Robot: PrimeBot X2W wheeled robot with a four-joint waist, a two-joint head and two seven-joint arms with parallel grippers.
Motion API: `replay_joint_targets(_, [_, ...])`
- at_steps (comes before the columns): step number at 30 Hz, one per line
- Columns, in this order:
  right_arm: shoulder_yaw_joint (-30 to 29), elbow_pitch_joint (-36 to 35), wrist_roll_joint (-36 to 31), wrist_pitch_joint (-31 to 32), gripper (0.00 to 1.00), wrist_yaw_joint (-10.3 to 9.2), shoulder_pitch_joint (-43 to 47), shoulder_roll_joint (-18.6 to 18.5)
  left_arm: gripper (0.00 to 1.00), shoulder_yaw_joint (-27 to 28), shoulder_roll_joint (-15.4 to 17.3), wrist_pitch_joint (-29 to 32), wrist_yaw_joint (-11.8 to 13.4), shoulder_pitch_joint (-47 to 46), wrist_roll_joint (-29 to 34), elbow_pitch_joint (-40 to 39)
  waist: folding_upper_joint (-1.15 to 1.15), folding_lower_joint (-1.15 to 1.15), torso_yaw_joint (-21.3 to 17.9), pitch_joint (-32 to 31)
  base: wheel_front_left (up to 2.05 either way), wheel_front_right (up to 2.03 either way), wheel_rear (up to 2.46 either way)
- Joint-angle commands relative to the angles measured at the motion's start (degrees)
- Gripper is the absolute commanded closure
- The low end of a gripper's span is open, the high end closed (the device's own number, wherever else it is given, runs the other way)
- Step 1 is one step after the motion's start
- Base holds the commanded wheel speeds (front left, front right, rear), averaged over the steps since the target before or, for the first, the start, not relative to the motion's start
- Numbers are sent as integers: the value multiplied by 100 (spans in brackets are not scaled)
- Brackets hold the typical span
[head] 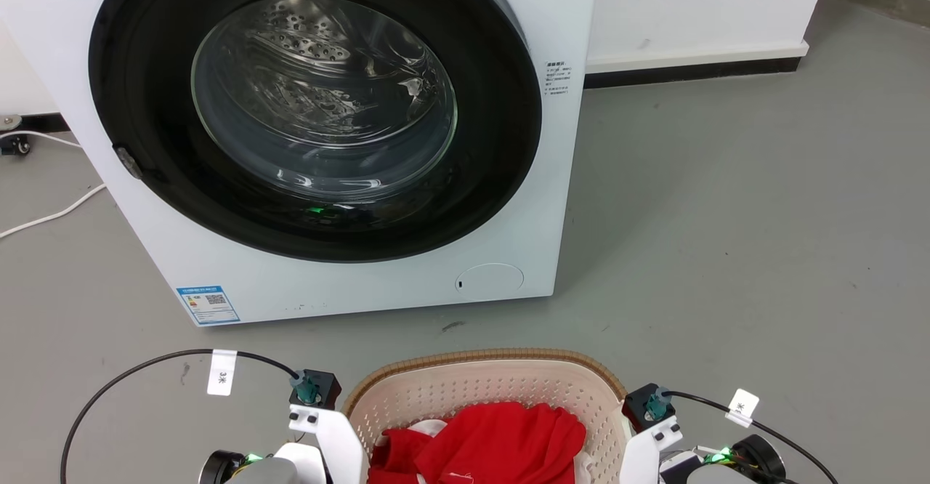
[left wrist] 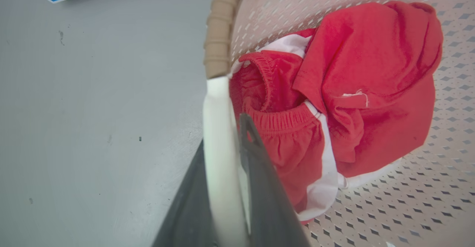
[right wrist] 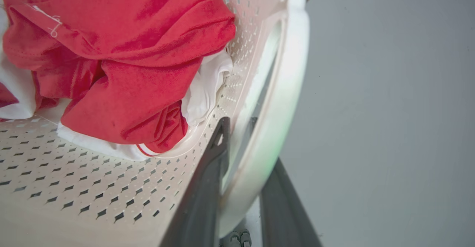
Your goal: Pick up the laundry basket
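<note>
Fingers [left wrist: 259,187] of the left gripper [left wrist: 222,135] straddle the white handle [left wrist: 219,135] on one side of the laundry basket [left wrist: 219,35], one dark finger inside the basket wall and one outside, both pressed against the handle so that the grip is clamped on it. The right gripper [right wrist: 239,128] does the same on the opposite white handle [right wrist: 282,91], its two fingers closed against either face of the loop. From the head view, the laundry basket [head: 494,357] sits at the bottom centre of the scene, between the left wrist [head: 314,397] and the right wrist [head: 650,404], each carrying a black cable [head: 145,364] with a white tag. Whether the basket rests on the grey floor [head: 726,251] or hangs just off it cannot be told. Inside the cream perforated tub lies a crumpled heap of red clothes [head: 501,440] with white trim, including a garment with an elastic waistband [left wrist: 285,119] near the left handle. Just beyond the brown woven-look rim, across a strip of floor, stands a white washing machine [head: 567,179] with its round dark-framed glass door [head: 327,128] shut and a blue label [head: 208,304] at its lower left corner. A white cord [head: 51,215] trails over the floor to the machine's left, and behind it runs a white wall [head: 690,4] with a dark skirting.
</note>
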Motion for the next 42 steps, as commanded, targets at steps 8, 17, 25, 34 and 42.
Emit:
replay_joint_targets(8, [156,-27,121,-11,100,16,-50,43,100,-250,-96,-51,-87,-93,-237,-66,0,0,-10,9,0,0,0])
replay_joint_targets(17, [228,-23,185,18,100,16,-51,45,100,-418,-94,-83,-87,-115,-405,-42,0,0,-14,19,0,0,0])
replay_joint_targets(25, [282,-22,219,31,100,16,-33,31,100,-568,-86,-119,-87,-135,-566,-24,0,0,-17,23,0,0,0])
replay_joint_targets(34, [321,-21,249,61,100,16,-29,13,100,-703,-71,-135,-87,-170,-701,-26,0,0,-16,39,0,0,0])
replay_joint_targets(42, [351,-21,280,59,100,16,-6,2,100,-795,-54,-166,-87,-187,-796,-17,0,0,-13,36,0,0,0])
